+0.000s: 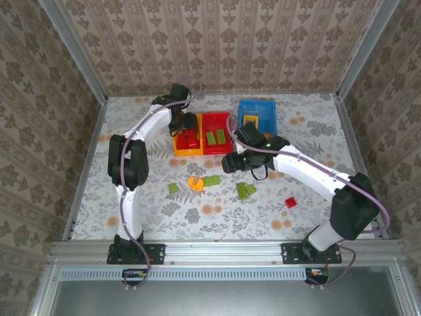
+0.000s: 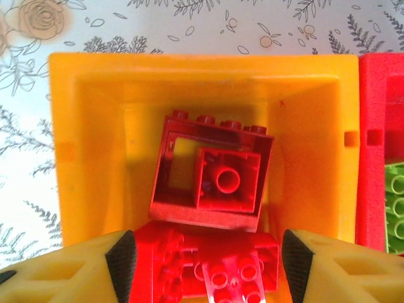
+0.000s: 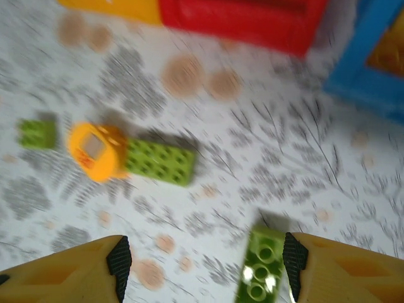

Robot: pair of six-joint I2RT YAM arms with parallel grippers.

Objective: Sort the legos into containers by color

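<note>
My left gripper (image 2: pixel 208 252) hangs open over the yellow-orange bin (image 2: pixel 189 63), at the back of the table in the top view (image 1: pixel 187 125). A red lego (image 2: pixel 208 271) lies between its spread fingers, with a red frame lego (image 2: pixel 211 177) just beyond it in the same bin. My right gripper (image 3: pixel 205 259) is open above the table (image 1: pixel 230 162). A green lego (image 3: pixel 262 265) lies on the table by its right fingertip. Farther off are an orange piece (image 3: pixel 95 151), a green plate (image 3: pixel 161 162) and a small green lego (image 3: pixel 36 134).
The red bin (image 1: pixel 216 150) holds green legos (image 1: pixel 217 137). The blue bin (image 1: pixel 258 107) at its right holds a yellow piece (image 1: pixel 250 120). Another red lego (image 1: pixel 290 202) lies on the table at the right, and green legos (image 1: pixel 245 190) sit near the middle.
</note>
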